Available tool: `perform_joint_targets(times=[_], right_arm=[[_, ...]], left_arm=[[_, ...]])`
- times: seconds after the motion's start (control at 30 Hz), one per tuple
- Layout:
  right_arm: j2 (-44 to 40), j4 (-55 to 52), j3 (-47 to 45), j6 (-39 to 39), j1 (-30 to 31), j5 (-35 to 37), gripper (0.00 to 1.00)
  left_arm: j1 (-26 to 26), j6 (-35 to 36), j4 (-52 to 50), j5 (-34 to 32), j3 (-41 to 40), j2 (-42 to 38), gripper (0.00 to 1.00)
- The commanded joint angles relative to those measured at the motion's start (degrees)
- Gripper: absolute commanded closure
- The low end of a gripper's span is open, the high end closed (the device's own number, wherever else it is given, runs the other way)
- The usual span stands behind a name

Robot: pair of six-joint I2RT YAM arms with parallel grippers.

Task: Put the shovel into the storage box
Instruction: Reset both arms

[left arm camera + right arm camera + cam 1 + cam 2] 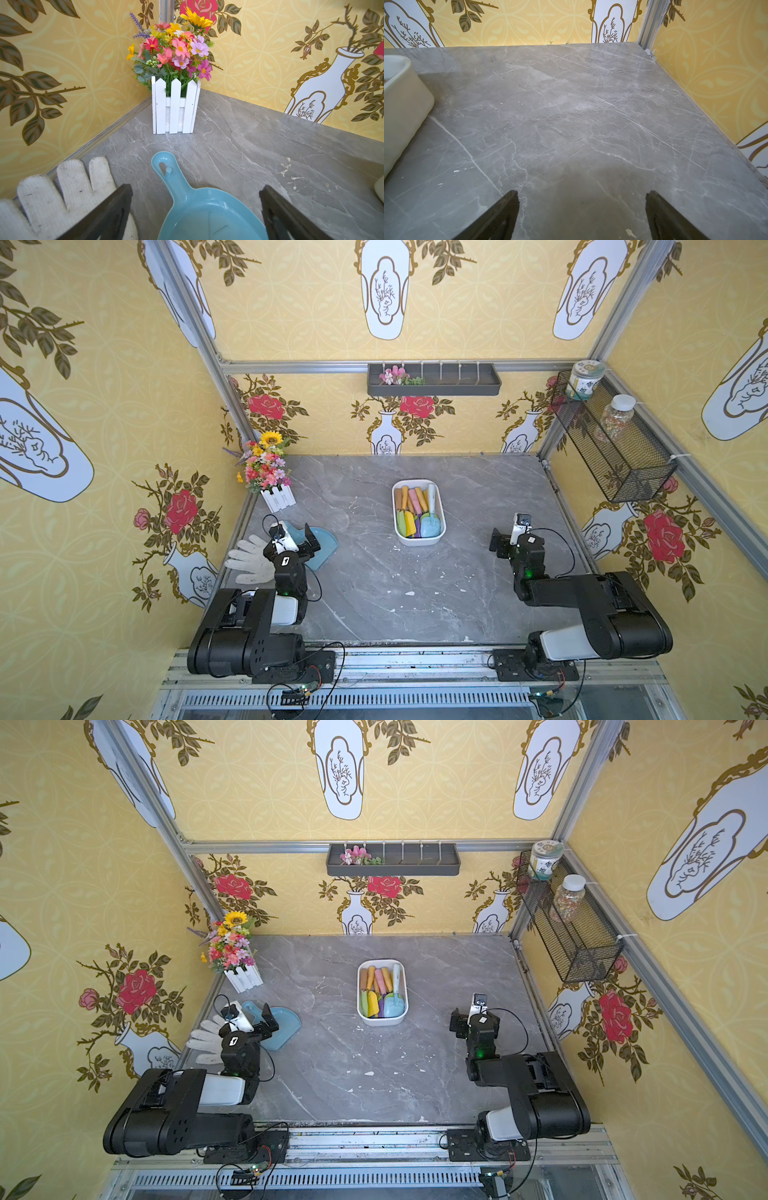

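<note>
The white storage box [419, 542] [382, 1021] stands at the middle of the grey marble table. Several small coloured shovels lie inside it, among them a light blue shovel [430, 524] [394, 1006] with a light blue handle. My left gripper [305, 545] [195, 188] is open at the left side of the table, over a light blue dustpan [322, 547] [207, 212], with nothing between its fingers. My right gripper [500, 545] [581, 193] stands open over bare table, to the right of the box, whose wall [402, 104] shows at the edge of the right wrist view.
A white knit glove [249, 560] [62, 197] lies left of the dustpan. A flower pot with a white fence [276, 497] [174, 104] stands in the back left corner. A dark grey tray [434, 387] hangs on the back wall and a black mesh basket [615, 443] on the right wall.
</note>
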Motion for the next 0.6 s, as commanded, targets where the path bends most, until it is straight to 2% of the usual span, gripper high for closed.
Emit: perform_joint_targets(times=[0.0,0.13,0.23,0.3,0.33,0.37,0.4,0.43,0.5,0.57], right_arm=[[-0.03,1.55,0.1,-0.42,0.03,-0.19,0.03],[-0.01,1.64,0.09,-0.39,-0.04,-0.27,0.03],[-0.69,4.19,-1.58,2.3,-0.59,4.7,0.03],[-1.79,2.13,-1.72,2.64,-1.1,4.28,0.03],[-0.97,-0.64,0.13,1.56,-0.84,2.66,0.03],[0.35,1.45,0.68,0.42,-0.17,1.97,0.03],[0.67,3.5,-0.44,-0.58,0.15,1.72,0.03],[-0.39,0.96,0.03,0.11,0.39,1.96,0.03],[-1.47,2.95,-1.42,2.61,0.1,6.29,0.03],[-1.74,3.69,-2.52,3.2,-1.76,3.71,0.03]], left_arm=[[0.11,-0.1,1.21,0.44,-0.65,-1.02,0.0],[-0.03,0.06,1.23,0.69,-0.76,-1.08,0.0],[0.2,-1.62,2.69,-3.17,-1.94,-1.86,0.0],[0.21,-2.02,1.64,-2.58,-2.09,-2.6,0.0],[0.13,-0.53,-1.39,-0.21,-0.31,-1.89,0.0],[0.1,-0.6,-0.3,0.1,0.16,-0.99,0.0],[0.11,-0.05,3.03,0.14,-1.04,-0.42,0.0],[-0.11,-0.07,3.84,-0.82,-1.64,-0.78,0.0],[-0.94,-1.07,6.29,-3.79,-4.55,-3.31,0.0],[-0.43,-1.94,3.74,-2.59,-4.37,-4.65,0.0]])
